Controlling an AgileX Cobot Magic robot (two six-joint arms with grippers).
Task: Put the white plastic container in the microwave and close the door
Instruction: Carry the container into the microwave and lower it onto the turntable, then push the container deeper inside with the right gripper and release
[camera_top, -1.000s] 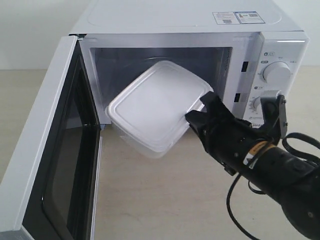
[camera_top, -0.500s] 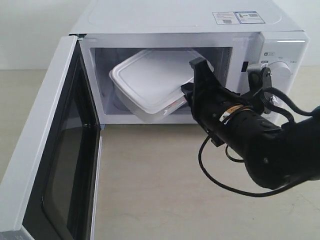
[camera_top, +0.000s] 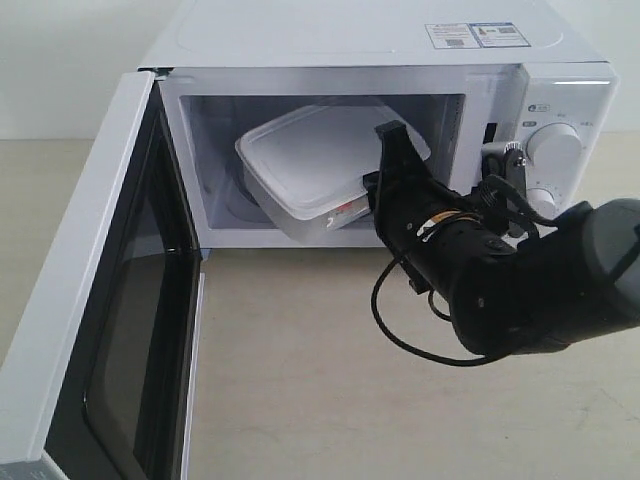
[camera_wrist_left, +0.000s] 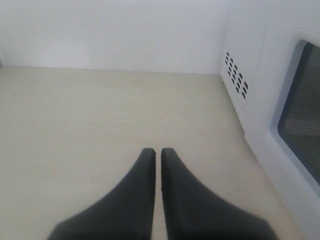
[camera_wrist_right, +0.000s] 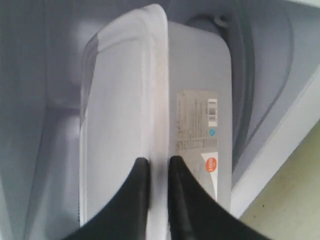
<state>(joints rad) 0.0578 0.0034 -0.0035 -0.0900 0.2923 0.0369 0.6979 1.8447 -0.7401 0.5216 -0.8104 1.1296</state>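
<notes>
The right gripper (camera_top: 378, 165) reaches into the open microwave (camera_top: 350, 40). Its two black fingers (camera_wrist_right: 142, 190) are squeezed close on the rim of the white plastic container (camera_top: 320, 150), so it holds the box by its edge. The box is inside the microwave, but it is tipped up and not lying flat (its lid leans toward the camera). A small label (camera_wrist_right: 197, 135) with a red mark shows on the box. The door (camera_top: 80, 280) stands wide open on the left. The left gripper (camera_wrist_left: 156, 152) hangs over the table (camera_wrist_left: 75, 125) near the door, its fingers pressed together with nothing between them.
</notes>
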